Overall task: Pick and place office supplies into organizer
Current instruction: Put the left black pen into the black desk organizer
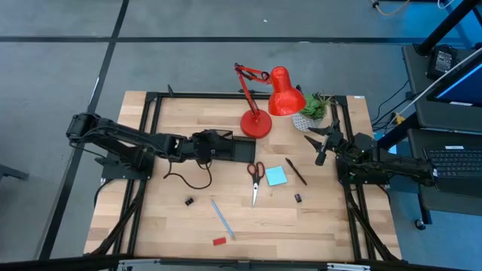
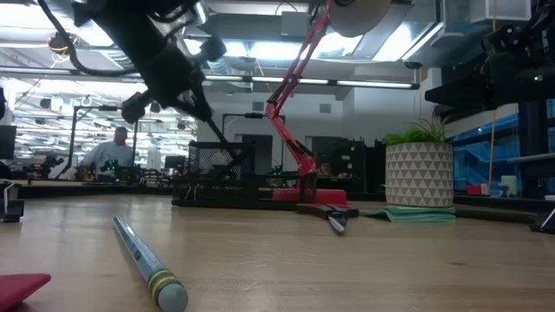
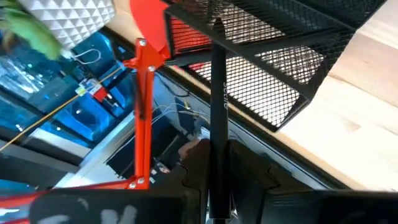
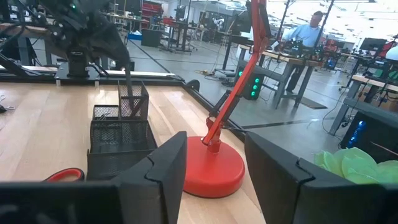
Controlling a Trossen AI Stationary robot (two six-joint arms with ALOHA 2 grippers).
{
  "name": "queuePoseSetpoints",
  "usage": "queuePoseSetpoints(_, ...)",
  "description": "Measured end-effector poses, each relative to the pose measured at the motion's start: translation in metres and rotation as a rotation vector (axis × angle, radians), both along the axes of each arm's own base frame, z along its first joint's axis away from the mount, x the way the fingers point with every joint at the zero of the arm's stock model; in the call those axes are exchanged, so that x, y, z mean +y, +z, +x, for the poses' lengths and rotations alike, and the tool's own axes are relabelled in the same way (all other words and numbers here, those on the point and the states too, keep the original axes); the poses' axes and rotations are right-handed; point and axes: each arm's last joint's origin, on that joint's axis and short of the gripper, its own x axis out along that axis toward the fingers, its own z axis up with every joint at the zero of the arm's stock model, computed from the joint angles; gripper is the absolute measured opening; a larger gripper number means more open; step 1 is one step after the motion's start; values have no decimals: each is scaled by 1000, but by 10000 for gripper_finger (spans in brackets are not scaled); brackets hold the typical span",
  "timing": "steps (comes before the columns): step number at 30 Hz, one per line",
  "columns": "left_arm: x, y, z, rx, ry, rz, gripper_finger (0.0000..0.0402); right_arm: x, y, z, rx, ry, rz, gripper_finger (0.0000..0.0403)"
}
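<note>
The left gripper (image 1: 226, 147) hangs just over the black mesh organizer (image 1: 242, 148), which sits on the wooden table (image 1: 173, 226) beside the round base of the red desk lamp (image 1: 256, 124). Its fingers are clamped on a thin black pen (image 3: 217, 106), whose far end reaches into the mesh. The right gripper (image 1: 322, 143) waits near the potted plant (image 1: 315, 109), its 2 fingers (image 4: 163, 168) spread apart with nothing between them. Loose on the table lie the red-handled scissors (image 1: 256, 179), a cyan sticky-note pad (image 1: 276, 176), another black pen (image 1: 296, 172), a light-blue pencil (image 1: 222, 218), 2 small black clips (image 1: 189, 201) and a small red block (image 1: 219, 242).
</note>
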Motion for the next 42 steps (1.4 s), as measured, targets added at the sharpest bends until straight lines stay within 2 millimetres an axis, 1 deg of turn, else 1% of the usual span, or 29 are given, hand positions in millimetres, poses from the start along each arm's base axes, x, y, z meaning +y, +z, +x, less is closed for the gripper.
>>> queuePoseSetpoints(7, 10, -20, 11, 67, 35, 9, 44, 0, 0, 0, 0, 0, 0, 165)
queuePoseSetpoints(12, 13, -29, 17, 78, 45, 2, 44, 0, 0, 0, 2, 0, -1, 165)
queuePoseSetpoints(18, 13, -32, 18, 82, 45, 0, 45, 0, 0, 0, 4, 0, -3, 165)
queuePoseSetpoints(23, 13, -31, 20, 28, 57, -29, 46, 0, 0, 0, 5, 0, -3, 165)
queuePoseSetpoints(27, 13, -30, 21, 10, 56, -36, 62, 0, 0, 0, 5, 0, -3, 165)
queuePoseSetpoints(34, 13, -30, 22, -48, 88, -66, 108, 0, 0, 0, 5, 0, -2, 165)
queuePoseSetpoints(37, 12, -29, 22, -52, 100, -51, 125, 0, 0, 0, 5, 0, -3, 165)
queuePoseSetpoints(42, 11, -28, 22, -67, 125, -28, 134, 0, 0, 0, 5, 0, -3, 165)
